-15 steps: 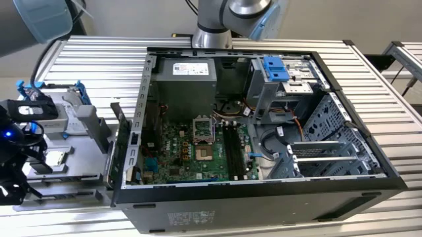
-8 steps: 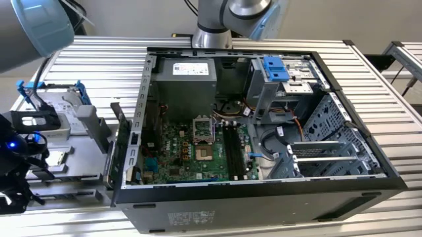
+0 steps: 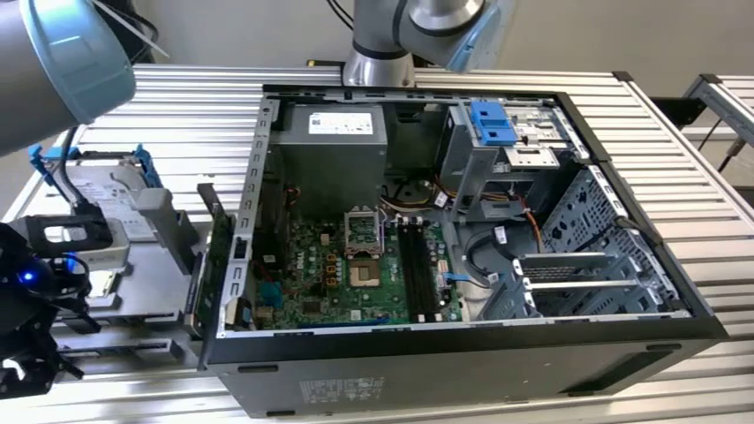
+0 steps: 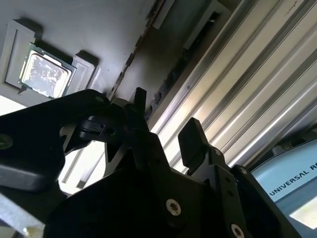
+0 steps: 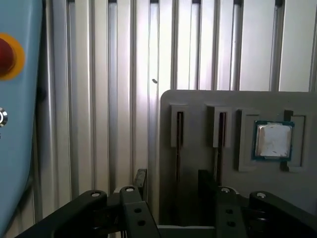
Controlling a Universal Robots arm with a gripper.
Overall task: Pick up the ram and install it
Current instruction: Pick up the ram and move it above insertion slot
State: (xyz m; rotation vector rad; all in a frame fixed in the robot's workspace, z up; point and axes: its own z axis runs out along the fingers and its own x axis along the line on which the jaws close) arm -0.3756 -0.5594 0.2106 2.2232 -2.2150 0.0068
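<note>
While the ram [image 5: 179, 148] sits in its holder, count the task as barely begun: nothing is lifted, nothing installed. Slatted table [image 3: 659, 115]: carries everything. Computer case [image 3: 471, 371]: open, lying on its side toward the exterior view's right; motherboard [image 3: 318, 283] exposed, its long black memory slots [image 3: 412, 256] appearing unfilled, so you have both the pick and the seating left to do. Grey holder block [image 5: 198, 101]: two narrow slots side by side and a square pocket beyond them. Gripper [image 5: 173, 179]: fingers [image 5: 141, 179] apart, one on each side of the slot farther from the pocket, with a gap to the slot on either hand; you should judge it placed for the grasp, not gripping. Ram: a thin dark line down that slot, which you may take for the stick standing on its long edge, top edge toward the camera; its long axis runs along the slot, parallel to the table's slats, from between the fingers toward the block's far edge. Whether the neighbouring slot holds a second stick cannot be told. Processor chip [image 5: 272, 140]: silver, square, lying flat in the pocket, untouched.
</note>
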